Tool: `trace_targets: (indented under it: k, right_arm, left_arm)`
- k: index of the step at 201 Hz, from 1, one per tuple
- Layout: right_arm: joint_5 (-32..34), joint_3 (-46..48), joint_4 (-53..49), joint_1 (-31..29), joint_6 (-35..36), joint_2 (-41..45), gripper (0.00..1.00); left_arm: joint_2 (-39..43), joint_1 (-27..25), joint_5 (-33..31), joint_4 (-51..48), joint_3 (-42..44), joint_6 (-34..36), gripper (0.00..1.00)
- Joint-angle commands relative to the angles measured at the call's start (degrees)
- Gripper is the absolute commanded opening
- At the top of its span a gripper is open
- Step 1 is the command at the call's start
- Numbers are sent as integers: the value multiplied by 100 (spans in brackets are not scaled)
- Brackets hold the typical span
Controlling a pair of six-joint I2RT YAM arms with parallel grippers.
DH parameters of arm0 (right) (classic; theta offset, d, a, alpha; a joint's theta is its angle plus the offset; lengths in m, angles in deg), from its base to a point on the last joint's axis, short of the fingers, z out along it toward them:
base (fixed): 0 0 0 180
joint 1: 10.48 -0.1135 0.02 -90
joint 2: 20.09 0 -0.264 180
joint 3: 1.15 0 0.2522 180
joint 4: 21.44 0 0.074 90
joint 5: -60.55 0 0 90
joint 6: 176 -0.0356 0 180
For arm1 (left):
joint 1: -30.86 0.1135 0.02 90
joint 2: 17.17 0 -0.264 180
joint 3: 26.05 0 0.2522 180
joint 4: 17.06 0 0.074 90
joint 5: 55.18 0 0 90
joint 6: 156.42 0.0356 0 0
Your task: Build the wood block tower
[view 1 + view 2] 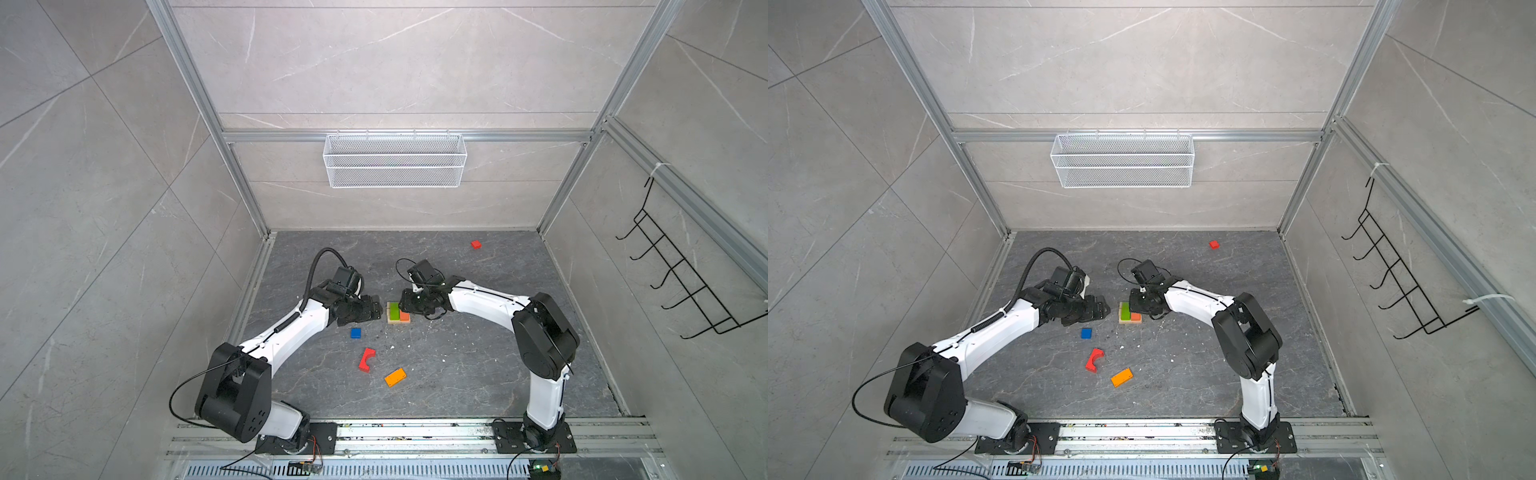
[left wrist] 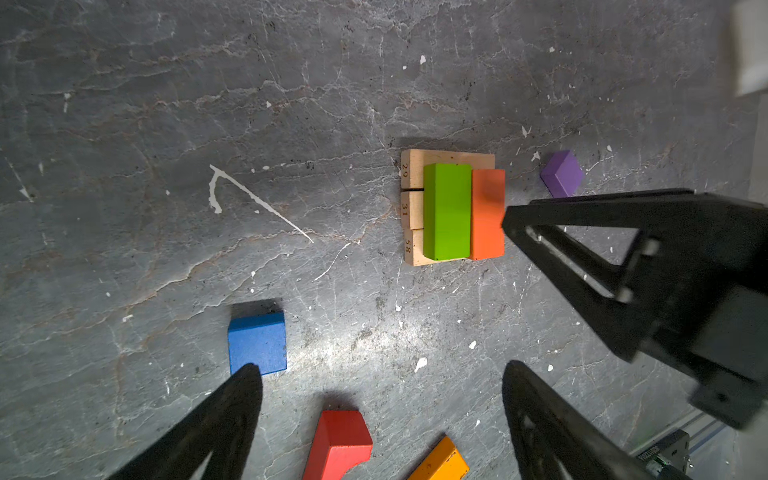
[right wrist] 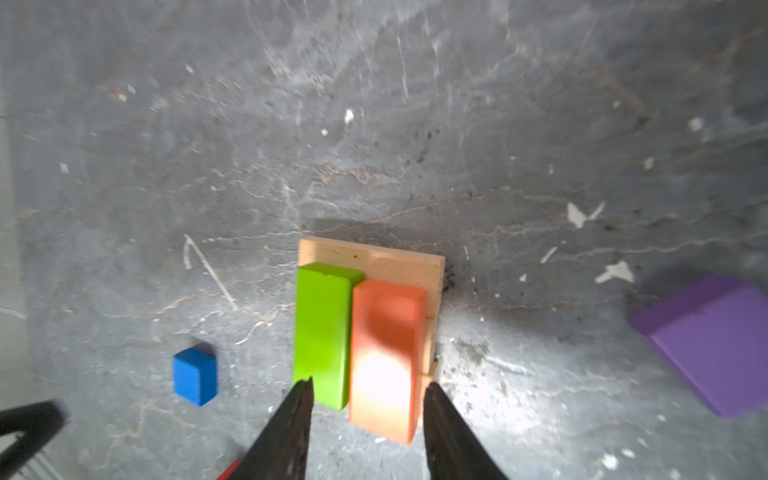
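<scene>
- We count three tan bars (image 2: 414, 210), stamped 29, 31 and 58.
- One green slab (image 2: 447, 210).
- One orange-red slab (image 2: 487, 214).
- One blue cube (image 2: 257, 343).
- One purple block (image 2: 562, 172).
- One red arch (image 2: 338, 442).
- One small red block (image 1: 476, 244).
- One orange bar (image 1: 395, 377).
- That gives us ten blocks in view.
- Two arms: left arm (image 1: 291, 328), right arm (image 1: 486, 301).
- Two claws: left claw (image 2: 380, 370), right claw (image 3: 370, 384).
- One mesh basket (image 1: 395, 160).
- One hook rack (image 1: 681, 282), where we count five hooks.
</scene>
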Motion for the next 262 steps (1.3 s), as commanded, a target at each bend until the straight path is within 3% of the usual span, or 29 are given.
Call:
trace_targets:
  k: [1,37,48,262]
  right_arm:
    - [170,212,-85,91,95,455,29]
    - [304,420,-194,171,116,639,47]
    - [309,487,-227,197,112,667,48]
    - [282,534,-511,268,180,-90,46]
  left_arm:
    - [-149,24,137,127,-225,193,93]
    - [-399,27,78,252,-267,185,92]
    - [-479,30,44,281,-286,190,93]
    - [-1609,25,13,603,-537,133,93]
